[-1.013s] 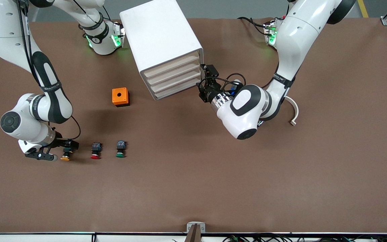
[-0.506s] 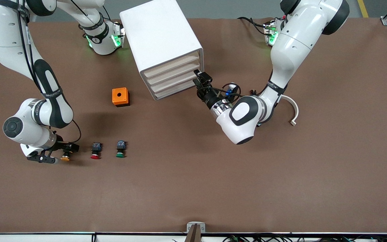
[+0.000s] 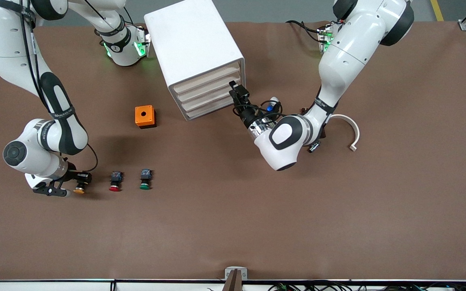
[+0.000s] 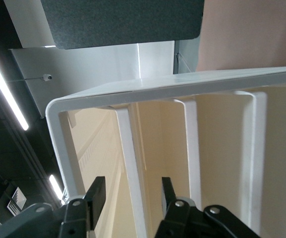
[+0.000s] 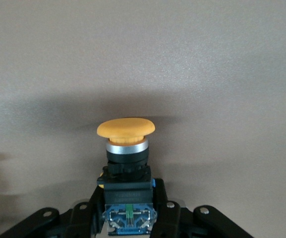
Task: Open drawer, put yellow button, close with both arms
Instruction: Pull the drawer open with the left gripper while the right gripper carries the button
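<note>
Right gripper (image 5: 128, 218) is clamping the yellow button (image 5: 126, 148); left gripper (image 4: 130, 198) is closing on the drawer (image 4: 133, 168) lip, warranting a straight, level pull.

Yellow button (image 5: 126, 128), white drawer (image 3: 210, 97)

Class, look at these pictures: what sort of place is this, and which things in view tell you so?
Probably a robotics lab or test bench: two white arms work at a brown-covered table with a white drawer cabinet and a row of push-buttons, including the yellow button.
</note>
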`<state>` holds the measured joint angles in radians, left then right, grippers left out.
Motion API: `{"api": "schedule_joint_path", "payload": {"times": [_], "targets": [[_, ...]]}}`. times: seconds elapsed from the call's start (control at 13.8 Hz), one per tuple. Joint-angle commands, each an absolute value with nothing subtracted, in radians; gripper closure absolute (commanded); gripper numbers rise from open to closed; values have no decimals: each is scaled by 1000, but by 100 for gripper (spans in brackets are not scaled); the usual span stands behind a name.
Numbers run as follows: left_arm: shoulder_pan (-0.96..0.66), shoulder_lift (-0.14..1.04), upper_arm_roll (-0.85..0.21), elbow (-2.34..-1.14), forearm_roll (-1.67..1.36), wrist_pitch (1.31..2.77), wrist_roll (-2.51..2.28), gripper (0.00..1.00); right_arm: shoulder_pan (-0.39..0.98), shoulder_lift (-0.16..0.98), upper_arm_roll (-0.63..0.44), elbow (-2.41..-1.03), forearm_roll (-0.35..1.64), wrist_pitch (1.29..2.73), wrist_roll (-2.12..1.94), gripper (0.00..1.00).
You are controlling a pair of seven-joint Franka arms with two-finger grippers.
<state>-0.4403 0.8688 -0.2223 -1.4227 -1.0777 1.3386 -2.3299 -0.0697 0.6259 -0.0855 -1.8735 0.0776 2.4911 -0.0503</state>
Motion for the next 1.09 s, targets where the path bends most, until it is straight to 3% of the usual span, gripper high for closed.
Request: {"api": "schedule_joint_path", "payload": {"times": [0.0, 0.29, 0.72, 1.01], "targets": [[-475, 862, -224, -1424, -1101, 1333, -2359, 47, -83, 572, -69, -1859, 110, 2387, -63, 100], [-532, 854, -219, -1419, -1097, 1344, -2391, 49, -54, 459, -69, -1827, 153, 2220, 21, 100], [-580, 850, -207, -1419, -1086, 1351, -2410, 83, 52, 258, -71, -1746, 150, 1879, 318, 100], [-571, 856, -196, -1417, -1092, 1364, -2428, 93, 165, 154, -69, -1747, 152, 1804, 585, 100]]}}
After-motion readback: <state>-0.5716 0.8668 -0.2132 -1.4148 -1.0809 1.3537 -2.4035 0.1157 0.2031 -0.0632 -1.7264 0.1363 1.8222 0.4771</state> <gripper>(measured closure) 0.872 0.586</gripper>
